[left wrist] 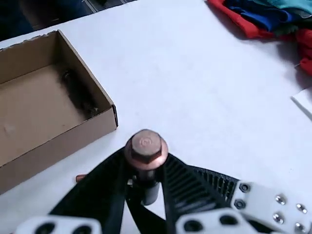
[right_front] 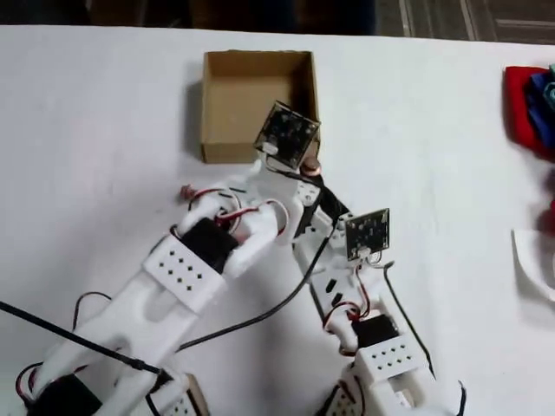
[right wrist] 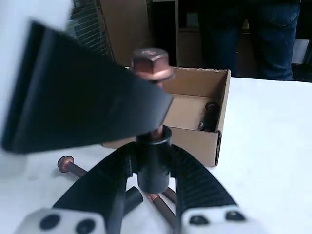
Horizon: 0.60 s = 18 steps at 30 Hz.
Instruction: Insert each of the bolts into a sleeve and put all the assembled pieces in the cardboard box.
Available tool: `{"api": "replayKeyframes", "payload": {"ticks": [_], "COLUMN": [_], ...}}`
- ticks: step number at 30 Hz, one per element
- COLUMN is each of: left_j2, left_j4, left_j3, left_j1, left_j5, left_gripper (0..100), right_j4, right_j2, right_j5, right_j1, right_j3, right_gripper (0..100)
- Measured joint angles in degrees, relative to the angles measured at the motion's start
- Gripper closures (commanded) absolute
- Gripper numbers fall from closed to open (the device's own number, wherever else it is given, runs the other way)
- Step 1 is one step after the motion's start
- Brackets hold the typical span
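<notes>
The left gripper pinches the bolt on its shank just under the hex head and holds it upright, head uppermost. The right gripper is clamped on the black sleeve directly beneath, bore facing up. A short run of copper shank shows between head and sleeve, so insertion is judged begun but not seated. Holding one part in each gripper keeps the two axes in line, as the fit appears to require. The pair sits low over the bench, just beside the near corner of the cardboard box, presumably to keep the transfer short. One dark assembled piece lies inside the box. A loose bolt lies on the bench nearby. The left arm lies extended diagonally toward that corner. The right arm stands more upright, and both wrists converge on one spot.
</notes>
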Motion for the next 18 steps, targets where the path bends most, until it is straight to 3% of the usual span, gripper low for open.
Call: {"api": "replayKeyframes", "payload": {"ticks": [4,8,13,18], "left_j2": [0.0,-0.09,-0.09,-0.09], "left_j4": [1.41,8.88,17.58,19.78], "left_j3": [-1.41,-8.62,-18.02,-19.43], "left_j1": [-0.18,-1.67,-4.48,-5.89], "left_j5": [-0.7,-0.53,-0.53,-0.53], "left_gripper": [89,79,79,79], "right_j4": [0.0,0.18,0.35,0.18], "right_j2": [-0.09,-0.09,0.26,-0.18], "right_j5": [0.0,0.0,0.0,0.0], "right_j1": [0.0,0.09,0.18,0.18], "right_j3": [0.0,0.0,0.0,0.0], "right_gripper": [97.5,97.5,97.5,97.5]}}
